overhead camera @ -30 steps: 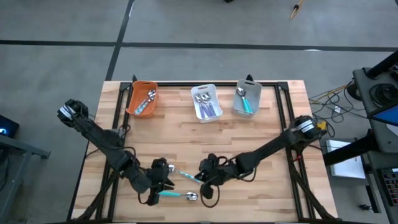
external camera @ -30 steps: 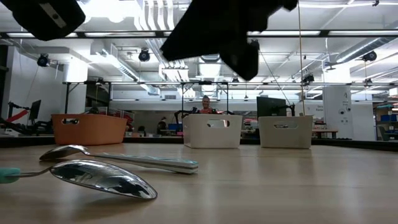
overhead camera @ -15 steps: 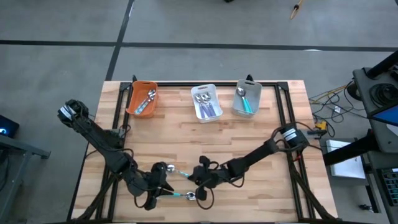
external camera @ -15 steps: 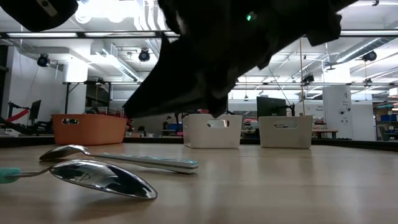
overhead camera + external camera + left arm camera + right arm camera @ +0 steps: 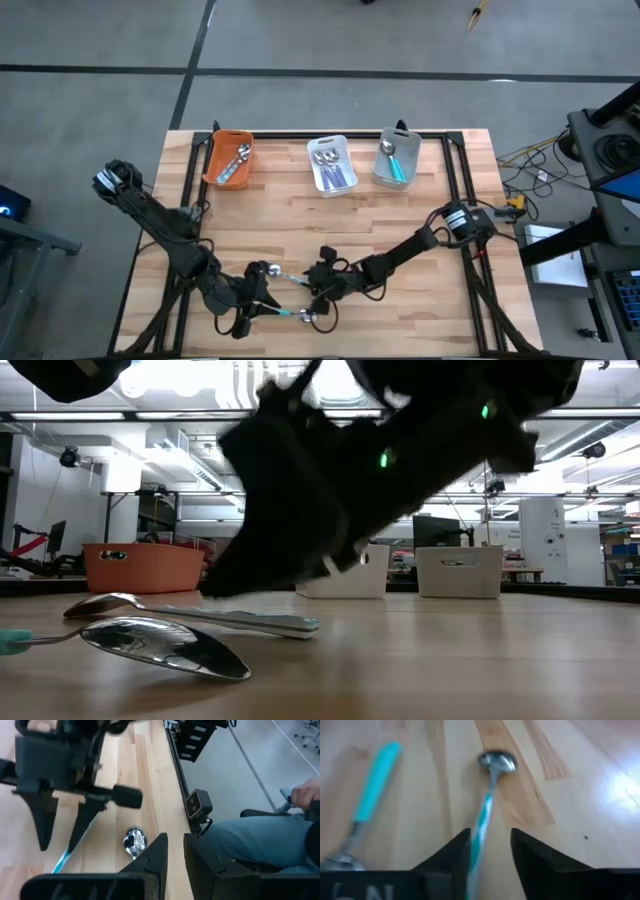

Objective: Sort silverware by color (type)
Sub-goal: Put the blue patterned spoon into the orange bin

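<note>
Straddling striped-handled metal spoon (image 5: pixel 487 800) at table's 6 o'clock | right gripper (image 5: pixel 490 845) parted, empty | centre handle between fingers before closing | left gripper (image 5: pixel 172 852) narrow, empty

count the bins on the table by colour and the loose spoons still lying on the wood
orange bin: 1
white bin: 1
grey bin: 1
striped-handle spoon loose on the wood: 1
teal-handle spoon loose on the wood: 1
total: 3 bins and 2 loose spoons, 5 things
</note>
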Available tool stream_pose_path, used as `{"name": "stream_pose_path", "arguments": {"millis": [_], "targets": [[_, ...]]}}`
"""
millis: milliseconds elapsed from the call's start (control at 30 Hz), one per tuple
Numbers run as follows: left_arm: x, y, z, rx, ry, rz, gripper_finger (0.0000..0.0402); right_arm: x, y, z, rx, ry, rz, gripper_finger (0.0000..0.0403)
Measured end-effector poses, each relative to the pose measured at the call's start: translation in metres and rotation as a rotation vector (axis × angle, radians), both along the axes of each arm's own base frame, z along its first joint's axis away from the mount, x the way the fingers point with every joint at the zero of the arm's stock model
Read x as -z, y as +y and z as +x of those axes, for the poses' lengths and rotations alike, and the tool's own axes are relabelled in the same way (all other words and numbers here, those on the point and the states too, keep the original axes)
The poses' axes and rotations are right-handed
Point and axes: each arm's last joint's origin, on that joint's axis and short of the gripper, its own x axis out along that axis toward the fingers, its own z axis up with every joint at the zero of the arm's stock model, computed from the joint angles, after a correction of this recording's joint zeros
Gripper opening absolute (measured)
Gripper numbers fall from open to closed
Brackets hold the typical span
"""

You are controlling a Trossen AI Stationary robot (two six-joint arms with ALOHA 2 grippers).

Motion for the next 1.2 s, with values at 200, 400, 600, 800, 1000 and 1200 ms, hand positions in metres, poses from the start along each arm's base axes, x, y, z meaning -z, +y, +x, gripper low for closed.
{"name": "stream_pose_path", "arguments": {"millis": [200, 400, 600, 800, 1000, 1200], "targets": [[0.0, 0.001, 0.001, -0.033, -0.028, 0.039, 0.0044, 0.013, 0.0, 0.005, 0.006, 0.008, -0.003, 0.0184], [-0.005, 0.006, 0.005, -0.147, -0.154, 0.182, 0.0044, 0.016, -0.004, 0.005, 0.009, 0.027, -0.008, 0.0183], [-0.01, 0.007, 0.007, -0.219, -0.221, 0.224, 0.0044, 0.006, -0.008, 0.005, 0.004, 0.03, -0.022, 0.017], [-0.009, 0.005, 0.006, -0.209, -0.212, 0.202, 0.0044, -0.012, -0.013, 0.006, 0.0, -0.008, -0.039, 0.0171], [-0.01, 0.005, 0.006, -0.229, -0.208, 0.164, 0.0044, -0.026, -0.016, 0.013, 0.001, -0.053, -0.012, 0.0173], [-0.01, 0.005, 0.007, -0.234, -0.215, 0.156, 0.0044, -0.03, -0.012, 0.025, -0.053, -0.076, -0.018, 0.0172]]}}
